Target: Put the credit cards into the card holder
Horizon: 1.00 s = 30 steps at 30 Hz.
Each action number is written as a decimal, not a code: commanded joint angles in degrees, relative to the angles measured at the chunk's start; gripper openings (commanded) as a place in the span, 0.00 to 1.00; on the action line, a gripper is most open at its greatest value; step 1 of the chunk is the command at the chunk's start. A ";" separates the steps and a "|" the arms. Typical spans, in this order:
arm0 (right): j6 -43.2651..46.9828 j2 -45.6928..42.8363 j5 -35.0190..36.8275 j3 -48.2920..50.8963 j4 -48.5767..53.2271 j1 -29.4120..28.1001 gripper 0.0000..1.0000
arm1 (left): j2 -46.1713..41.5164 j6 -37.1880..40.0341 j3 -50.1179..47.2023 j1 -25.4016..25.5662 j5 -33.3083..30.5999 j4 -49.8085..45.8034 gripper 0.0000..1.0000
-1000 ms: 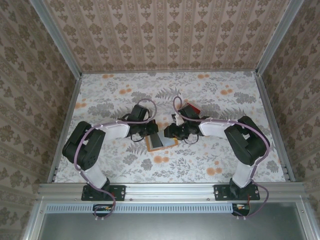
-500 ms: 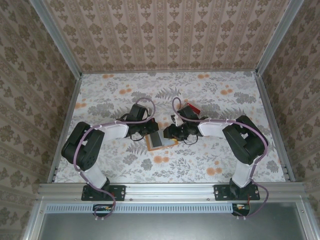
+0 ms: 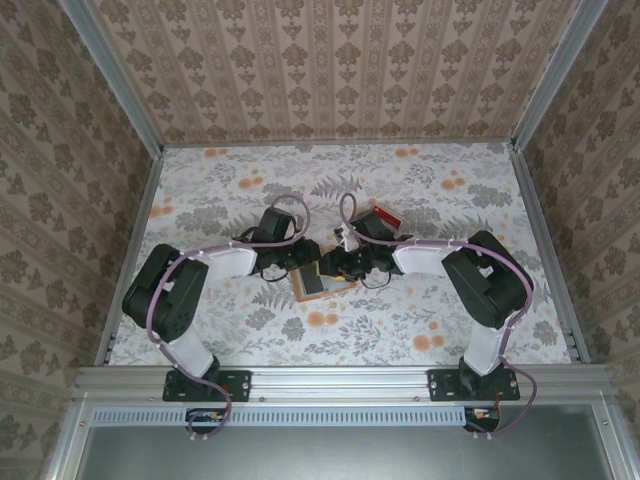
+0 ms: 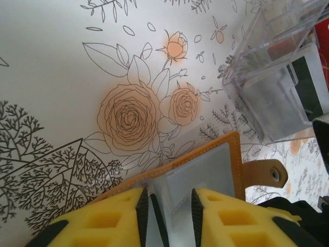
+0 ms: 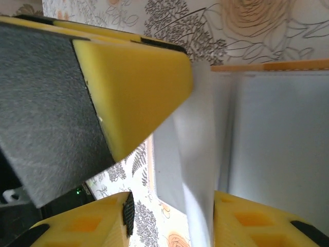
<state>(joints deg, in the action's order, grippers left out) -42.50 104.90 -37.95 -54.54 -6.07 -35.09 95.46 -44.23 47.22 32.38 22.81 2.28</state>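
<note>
Laboratory robot cell: aluminium-framed enclosure (image 3: 110,75), wallpapered walls (image 3: 340,70), floral tabletop (image 3: 230,180), left arm (image 3: 170,295) and right arm (image 3: 490,285) bolted to a rail (image 3: 340,380).

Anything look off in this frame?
Nothing spilled or damaged. The card holder lies open, grey lining up, slightly askew to the edge of the table. Only oddity: a pale sheet, lining or card I cannot tell, stands on edge inside the right gripper, with the left gripper close beside it.

Yellow left end effector (image 4: 168,201), purple cables (image 3: 149,305)
</note>
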 commanded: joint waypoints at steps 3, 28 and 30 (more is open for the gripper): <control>-0.97 1.94 -2.38 -3.06 -1.08 -2.55 0.42 | -5.42 4.28 2.00 -2.15 -2.94 -8.60 0.51; 6.39 9.04 6.38 -14.19 14.89 -8.06 0.44 | -15.03 5.83 -1.06 -10.21 -4.23 -15.50 0.62; 6.42 7.71 6.45 -14.21 15.28 -8.05 0.44 | -15.02 5.95 -0.65 -10.18 -4.17 -15.72 0.62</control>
<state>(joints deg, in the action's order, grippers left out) -37.47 113.25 -33.39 -67.85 5.02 -42.72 81.45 -39.33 46.61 22.41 18.83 -12.01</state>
